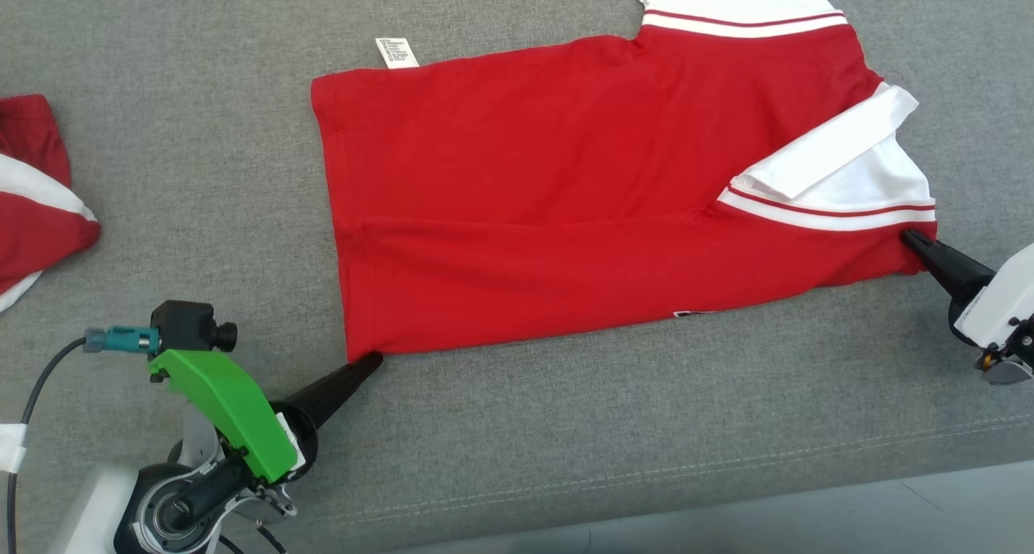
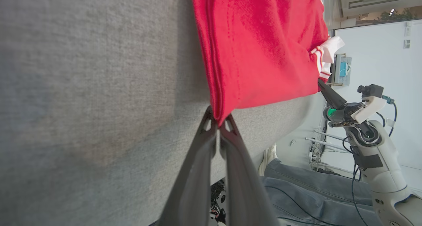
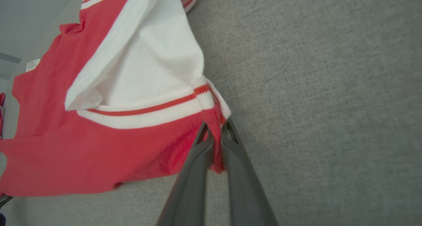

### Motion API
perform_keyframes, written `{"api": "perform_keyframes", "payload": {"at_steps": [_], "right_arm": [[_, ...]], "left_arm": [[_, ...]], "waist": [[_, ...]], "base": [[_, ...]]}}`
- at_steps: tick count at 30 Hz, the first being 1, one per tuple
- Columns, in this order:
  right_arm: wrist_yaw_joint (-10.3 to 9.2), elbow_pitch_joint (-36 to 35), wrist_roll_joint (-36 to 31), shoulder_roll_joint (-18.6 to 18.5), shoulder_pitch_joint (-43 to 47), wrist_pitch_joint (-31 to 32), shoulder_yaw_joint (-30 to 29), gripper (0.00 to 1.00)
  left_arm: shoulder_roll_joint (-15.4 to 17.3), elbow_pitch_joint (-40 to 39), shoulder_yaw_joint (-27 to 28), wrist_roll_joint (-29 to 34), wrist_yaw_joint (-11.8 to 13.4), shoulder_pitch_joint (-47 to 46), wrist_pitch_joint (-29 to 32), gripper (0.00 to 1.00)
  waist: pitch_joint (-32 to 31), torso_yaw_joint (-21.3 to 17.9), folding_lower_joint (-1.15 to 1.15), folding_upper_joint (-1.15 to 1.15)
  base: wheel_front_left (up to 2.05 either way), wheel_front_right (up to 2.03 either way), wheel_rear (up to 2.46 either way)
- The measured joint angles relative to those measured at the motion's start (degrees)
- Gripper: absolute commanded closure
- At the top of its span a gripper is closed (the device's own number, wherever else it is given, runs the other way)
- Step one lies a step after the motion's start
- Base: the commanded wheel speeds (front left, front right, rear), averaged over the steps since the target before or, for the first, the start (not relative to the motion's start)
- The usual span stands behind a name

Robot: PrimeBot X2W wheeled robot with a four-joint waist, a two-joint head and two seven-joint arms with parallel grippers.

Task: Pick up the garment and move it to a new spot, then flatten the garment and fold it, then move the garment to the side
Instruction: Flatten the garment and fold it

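Item: red garment (image 1: 565, 182) with white sleeves, spread flat across the middle of the grey bench (image 1: 565, 449), its near long edge running between the two arms. Left end effector (image 1: 373, 362): narrowed to a pinch on the near hem corner; the left wrist view shows only the very tip of the cloth between its jaws (image 2: 218, 120). Right end effector (image 1: 911, 237): pinched on the opposite near corner, just below the striped cuff, with a small tuck of red fabric between its jaws (image 3: 216, 124). Condition: a lengthwise crease crosses the body; the near white sleeve (image 1: 832, 154) lies turned back on itself in a loose flap; a care label (image 1: 397, 52) sticks out at the far hem. Adjacent: second red-and-white garment (image 1: 32, 190) at the left edge of the bench, well apart. Risks, judged: both holds are shallow, so either corner may slip free on lifting, the left being the likelier; a hold that catches one layer alone would peel the layers apart rather than carry the edge over; unequal lift or pace between the arms would skew the fold line; pulling the corners apart too hard would drag the whole piece; the loose sleeve flap may bunch inside the fold and leave a lump.
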Motion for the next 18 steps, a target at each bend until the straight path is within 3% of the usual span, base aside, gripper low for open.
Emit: {"api": "perform_keyframes", "payload": {"at_steps": [18], "right_arm": [[0.57, -0.9, 2.4, -2.1, 5.6, 0.4, -0.8, 1.0]], "left_arm": [[1.0, -4.2, 0.8, -4.2, -1.5, 6.8, 1.9, 1.0]], "waist": [[-2.2, 0.6, 0.0, 0.0]], "base": [[0.0, 0.0, 0.0]]}}
